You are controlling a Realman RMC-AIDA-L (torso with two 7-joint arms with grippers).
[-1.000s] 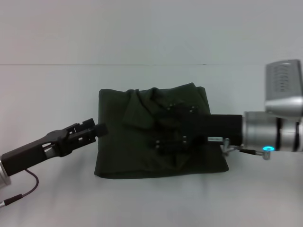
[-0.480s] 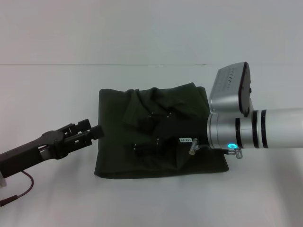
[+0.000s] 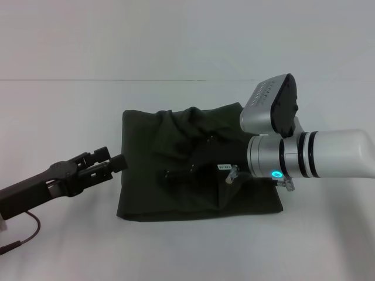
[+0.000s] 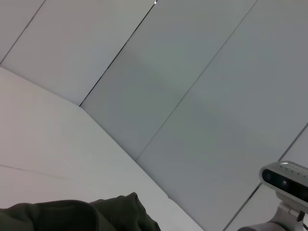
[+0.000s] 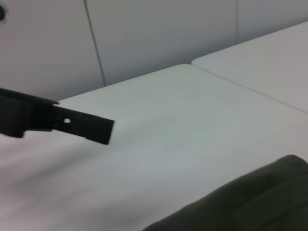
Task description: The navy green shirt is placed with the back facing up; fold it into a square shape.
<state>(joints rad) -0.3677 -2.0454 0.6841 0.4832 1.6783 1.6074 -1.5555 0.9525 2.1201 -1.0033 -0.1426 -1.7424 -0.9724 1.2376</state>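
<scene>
White tabletop [image 3: 58,117] meets a pale panelled wall [image 4: 202,96]. I see the navy green shirt [image 3: 176,193] folded at centre; left gripper [image 3: 111,164] at its edge, right gripper [image 3: 193,170] above it, grips unclear.

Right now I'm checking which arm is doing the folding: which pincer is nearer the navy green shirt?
Right. The right pincer is over the navy green shirt, near its middle. The left pincer is just off its left edge.
</scene>
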